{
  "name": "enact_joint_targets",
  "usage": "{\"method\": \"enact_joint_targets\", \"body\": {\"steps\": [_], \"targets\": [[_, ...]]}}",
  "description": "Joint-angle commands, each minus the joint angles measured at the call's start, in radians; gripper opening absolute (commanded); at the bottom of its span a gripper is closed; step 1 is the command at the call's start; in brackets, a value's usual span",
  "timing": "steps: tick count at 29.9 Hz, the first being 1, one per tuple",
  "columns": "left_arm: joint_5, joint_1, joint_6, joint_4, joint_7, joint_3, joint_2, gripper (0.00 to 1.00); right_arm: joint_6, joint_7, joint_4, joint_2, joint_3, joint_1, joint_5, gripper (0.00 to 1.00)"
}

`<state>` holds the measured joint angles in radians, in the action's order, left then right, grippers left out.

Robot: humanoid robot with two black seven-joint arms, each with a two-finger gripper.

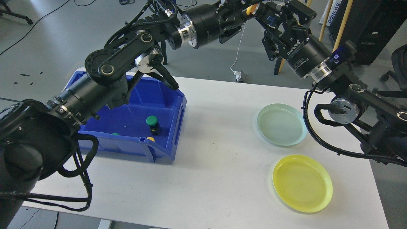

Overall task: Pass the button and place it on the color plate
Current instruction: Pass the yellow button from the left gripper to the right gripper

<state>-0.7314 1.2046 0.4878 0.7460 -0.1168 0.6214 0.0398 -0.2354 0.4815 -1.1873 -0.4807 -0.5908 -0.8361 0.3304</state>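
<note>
My left gripper (245, 12) is high above the table's far edge, shut on a yellow-capped button (251, 8). My right gripper (272, 23) is open right beside it. Its fingers stand on either side of the button's black and blue body (270, 18); I cannot tell whether they touch it. A pale green plate (282, 124) and a yellow plate (302, 183) lie empty on the right of the white table (216, 178).
A blue bin (168, 149) stands at the table's left under my left arm. It holds a green button (152, 121), a yellow one (150, 139) and another green one (115, 134). Stands and cables lie on the floor behind.
</note>
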Motion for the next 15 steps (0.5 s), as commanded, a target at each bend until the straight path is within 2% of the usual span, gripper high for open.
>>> {"method": "enact_joint_targets", "body": {"steps": [1, 3, 5, 6, 9, 10, 15], "targets": [[0.0, -0.003, 0.001, 0.001, 0.0, 0.0, 0.003, 0.11, 0.002, 0.003, 0.003, 0.001, 0.002, -0.001, -0.001, 0.1], [0.0, -0.005, 0.001, 0.001, 0.0, 0.0, 0.005, 0.12, 0.002, 0.005, 0.003, -0.001, 0.002, -0.001, -0.001, 0.1], [0.0, -0.007, 0.001, 0.001, 0.0, 0.0, 0.006, 0.2, 0.004, 0.006, 0.003, -0.003, 0.002, -0.001, -0.001, 0.1], [0.0, -0.007, 0.001, 0.001, 0.0, 0.001, 0.006, 0.3, 0.004, 0.006, 0.005, -0.003, 0.002, -0.001, -0.001, 0.1], [0.001, -0.007, 0.001, -0.011, 0.0, 0.004, 0.005, 0.69, 0.004, 0.006, 0.005, -0.003, 0.002, -0.003, -0.001, 0.1], [0.001, -0.007, 0.001, -0.013, 0.0, 0.005, 0.005, 0.77, 0.004, 0.006, 0.005, -0.003, 0.002, -0.003, -0.001, 0.1], [-0.002, -0.008, 0.001, -0.013, 0.014, 0.0, 0.003, 0.97, 0.004, 0.006, 0.006, -0.004, 0.002, -0.003, -0.001, 0.1]]}}
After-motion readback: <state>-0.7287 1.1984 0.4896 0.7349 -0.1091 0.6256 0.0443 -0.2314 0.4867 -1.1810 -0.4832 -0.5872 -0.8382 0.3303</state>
